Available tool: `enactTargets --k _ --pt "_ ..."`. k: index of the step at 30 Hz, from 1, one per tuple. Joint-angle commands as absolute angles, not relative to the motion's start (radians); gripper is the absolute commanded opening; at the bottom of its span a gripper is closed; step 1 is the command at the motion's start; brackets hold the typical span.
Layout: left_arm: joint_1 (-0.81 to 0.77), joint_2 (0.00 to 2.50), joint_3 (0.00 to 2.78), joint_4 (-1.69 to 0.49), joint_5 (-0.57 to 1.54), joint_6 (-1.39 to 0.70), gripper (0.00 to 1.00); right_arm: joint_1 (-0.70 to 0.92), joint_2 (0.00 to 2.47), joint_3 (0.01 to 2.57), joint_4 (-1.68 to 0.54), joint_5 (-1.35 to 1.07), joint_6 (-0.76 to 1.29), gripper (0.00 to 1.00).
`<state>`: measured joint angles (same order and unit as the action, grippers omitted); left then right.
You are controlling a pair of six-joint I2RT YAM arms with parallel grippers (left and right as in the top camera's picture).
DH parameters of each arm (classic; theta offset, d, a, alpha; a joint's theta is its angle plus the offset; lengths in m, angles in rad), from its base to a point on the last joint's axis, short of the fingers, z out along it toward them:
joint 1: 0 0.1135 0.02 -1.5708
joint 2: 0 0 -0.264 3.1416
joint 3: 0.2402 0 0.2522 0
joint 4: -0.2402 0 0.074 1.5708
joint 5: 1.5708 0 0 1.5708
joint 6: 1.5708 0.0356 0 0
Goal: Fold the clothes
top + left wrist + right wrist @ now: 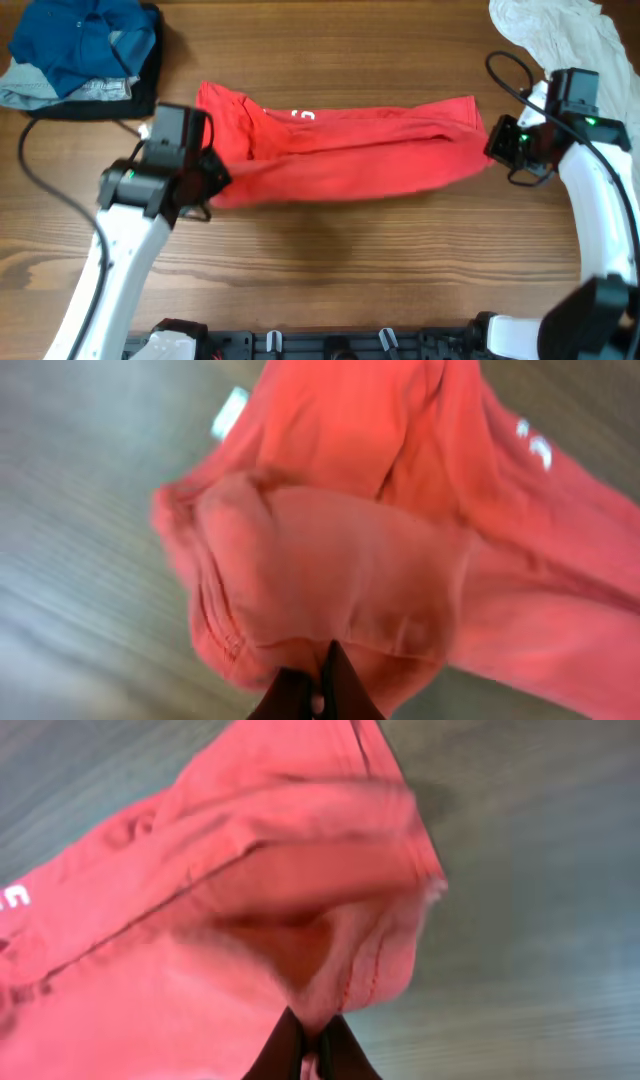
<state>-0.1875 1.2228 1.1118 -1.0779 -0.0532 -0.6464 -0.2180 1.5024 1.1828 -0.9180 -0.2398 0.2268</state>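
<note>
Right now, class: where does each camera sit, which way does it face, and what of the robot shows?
Overhead: above the table, facing down on the red garment; both arms show.
Left wrist: on the left arm, facing one garment end; left gripper shows.
Right wrist: on the right arm, facing the other end; right gripper shows.
All share the red garment.

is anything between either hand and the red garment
Nothing visible stands in the way. The left hand and the right hand each pinch one end of the red garment, which stretches between them.
</note>
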Motion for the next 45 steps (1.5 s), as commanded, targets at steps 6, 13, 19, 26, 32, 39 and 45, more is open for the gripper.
enactTargets --k 6,13,19,26,32,39,45 --pt "-0.181 1.155 1.126 -1.286 0.017 -0.714 0.04 -0.237 1.406 1.193 -1.065 -0.241 0.21 0.04" --pt "-0.188 1.32 1.126 -1.3 0.011 -0.712 0.04 -0.214 1.509 1.184 -0.916 -0.255 0.207 0.04" --pt "-0.242 1.481 1.126 -1.275 0.01 -0.715 0.04 -0.104 1.705 1.185 -0.706 -0.277 0.247 0.04" --pt "-0.246 1.523 1.126 -1.21 -0.024 -0.715 0.04 -0.095 1.877 1.185 -0.477 -0.278 0.261 0.04" --pt "-0.246 1.523 1.126 -1.192 -0.035 -0.715 0.04 -0.093 1.895 1.185 -0.321 -0.258 0.291 0.05" --pt "-0.245 1.523 1.126 -1.193 -0.035 -0.715 1.0 -0.093 1.895 1.185 -0.329 -0.255 0.288 0.04" --pt "-0.241 1.475 1.126 -1.201 0.01 -0.715 1.0 -0.093 1.895 1.185 -0.345 -0.255 0.288 0.04"
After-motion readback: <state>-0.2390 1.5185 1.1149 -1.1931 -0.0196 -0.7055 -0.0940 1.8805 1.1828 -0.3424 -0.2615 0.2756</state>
